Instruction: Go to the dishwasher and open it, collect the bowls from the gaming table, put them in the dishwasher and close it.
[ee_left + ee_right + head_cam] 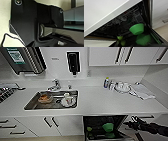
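Green bowls (pixel 108 127) sit in the open dishwasher (pixel 105 122) at six o'clock under the countertop (pixel 100 102), the right gripper (pixel 135 122) at four o'clock, finger state unreadable, so loading looks done; closing needs the door swung up.

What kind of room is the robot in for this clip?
Most likely an office kitchenette: a white counter with an inset steel sink and tap, wall cabinets above, and an open dishwasher holding green bowls.
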`<state>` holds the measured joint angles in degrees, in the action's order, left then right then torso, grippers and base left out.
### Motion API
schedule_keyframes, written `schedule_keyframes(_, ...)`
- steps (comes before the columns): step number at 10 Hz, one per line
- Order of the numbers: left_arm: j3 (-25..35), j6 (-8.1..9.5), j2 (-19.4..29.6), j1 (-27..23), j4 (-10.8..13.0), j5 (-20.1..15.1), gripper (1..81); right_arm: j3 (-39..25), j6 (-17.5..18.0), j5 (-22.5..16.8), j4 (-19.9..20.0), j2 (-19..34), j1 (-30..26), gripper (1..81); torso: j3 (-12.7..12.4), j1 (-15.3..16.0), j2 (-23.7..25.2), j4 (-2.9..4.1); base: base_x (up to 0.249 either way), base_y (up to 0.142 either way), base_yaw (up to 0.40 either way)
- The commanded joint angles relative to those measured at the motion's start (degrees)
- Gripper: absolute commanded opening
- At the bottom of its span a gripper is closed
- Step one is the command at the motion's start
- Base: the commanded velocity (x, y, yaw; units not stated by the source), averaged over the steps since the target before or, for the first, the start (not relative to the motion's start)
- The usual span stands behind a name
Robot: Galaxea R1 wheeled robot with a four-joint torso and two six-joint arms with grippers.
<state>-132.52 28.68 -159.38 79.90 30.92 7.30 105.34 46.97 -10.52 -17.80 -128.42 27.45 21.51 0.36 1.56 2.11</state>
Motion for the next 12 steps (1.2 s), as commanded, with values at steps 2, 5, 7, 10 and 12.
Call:
schedule_keyframes(2,-0.3,-0.12,0.9,-0.7,1.0,-1.2,81.1,-8.7,0.1,-5.5,0.9,7.8,-9.3,81.1,0.0,0.0,0.0,0.00,0.000,0.000,0.000)
schedule_keyframes(5,-0.3,-0.12,0.6,-0.7,1.0,-0.6,81.1,-16.7,-0.6,-7.4,1.4,18.2,-5.9,81.1,0.0,0.0,0.0,0.00,0.000,0.000,0.000)
schedule_keyframes(7,-1.7,-0.12,0.5,-0.7,0.8,0.5,81.1,-18.2,-0.8,-7.8,1.3,20.0,-0.5,81.1,0.0,0.0,0.0,0.00,0.000,0.000,0.000)
schedule_keyframes(10,-8.0,0.58,-1.1,-0.6,0.1,1.7,81.1,-19.4,-1.2,-7.6,0.7,19.8,8.4,81.1,0.0,0.0,0.0,0.00,0.000,0.000,0.000)
schedule_keyframes(12,-12.3,0.67,-3.1,-0.7,-1.8,1.9,81.1,-17.9,-2.1,-6.3,-0.2,18.1,15.4,81.1,0.0,0.0,0.0,0.00,0.000,0.000,0.000)
